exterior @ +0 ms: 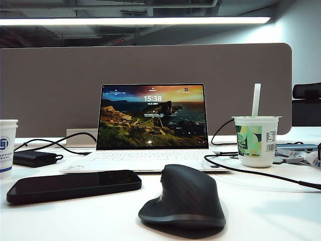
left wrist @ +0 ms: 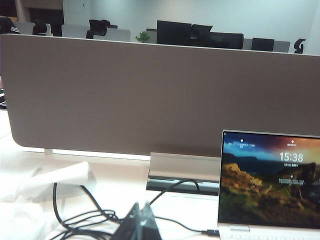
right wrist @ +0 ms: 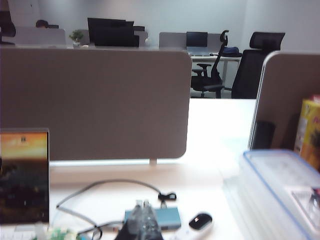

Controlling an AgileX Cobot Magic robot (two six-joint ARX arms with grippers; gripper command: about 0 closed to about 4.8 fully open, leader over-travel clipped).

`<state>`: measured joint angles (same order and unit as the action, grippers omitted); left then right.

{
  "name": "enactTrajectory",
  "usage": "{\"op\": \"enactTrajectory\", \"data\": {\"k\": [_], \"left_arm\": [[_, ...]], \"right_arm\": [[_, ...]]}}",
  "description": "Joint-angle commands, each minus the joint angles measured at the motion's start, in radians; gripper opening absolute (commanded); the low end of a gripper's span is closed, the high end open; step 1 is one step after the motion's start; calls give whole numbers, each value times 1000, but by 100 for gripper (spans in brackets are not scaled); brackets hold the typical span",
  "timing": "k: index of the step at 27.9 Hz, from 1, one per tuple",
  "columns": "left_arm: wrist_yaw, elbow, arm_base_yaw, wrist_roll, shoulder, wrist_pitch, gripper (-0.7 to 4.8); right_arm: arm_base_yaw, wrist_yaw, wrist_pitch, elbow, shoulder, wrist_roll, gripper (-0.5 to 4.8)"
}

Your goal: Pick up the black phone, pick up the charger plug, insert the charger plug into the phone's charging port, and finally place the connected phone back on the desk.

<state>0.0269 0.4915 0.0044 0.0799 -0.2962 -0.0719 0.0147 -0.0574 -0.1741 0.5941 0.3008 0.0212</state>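
The black phone lies flat on the white desk at the front left, screen dark. Its charging port is too small to make out. A thin black cable crosses the right of the desk and thickens into the charger plug at the exterior view's right edge. Neither gripper shows in the exterior view. In the left wrist view my left gripper is shut and empty above coiled cables. My right gripper is likewise shut and empty, over a blue-grey hub.
A black mouse sits front centre, beside the phone. Behind stand an open laptop, a drink cup with a straw, a power brick and a paper cup. A grey-brown divider backs the desk. A clear lidded box stands far right.
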Motion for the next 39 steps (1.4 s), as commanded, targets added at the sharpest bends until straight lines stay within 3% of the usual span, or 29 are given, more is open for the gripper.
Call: {"op": "enactTrajectory", "data": {"k": [1,8,13,21,26,31,39], "left_arm": [[-5,77,0,-1,-93,-3,-5],[-14,253,-1,-1,-275,-36,-5],[-124,365,-1,-1,-380,-56,-5],[-300,520,-2,-2,-506,-187,-6],[-382,544,-4,-5,-534,-204,-5],[-389,546,-56,-32,-553,-245,-5],[-391,600,-205,-100,-646,-375,-5]], "right_arm": [[-1,-2,-25,100,96,-33,-6],[-29,38,-68,280,268,-33,-6],[-124,38,-68,359,347,-53,-6],[-397,26,-102,419,474,-55,-6],[-598,-60,-176,439,537,-46,-6],[-763,-101,-225,440,574,29,-6],[-897,-93,-338,444,632,176,-6]]}}
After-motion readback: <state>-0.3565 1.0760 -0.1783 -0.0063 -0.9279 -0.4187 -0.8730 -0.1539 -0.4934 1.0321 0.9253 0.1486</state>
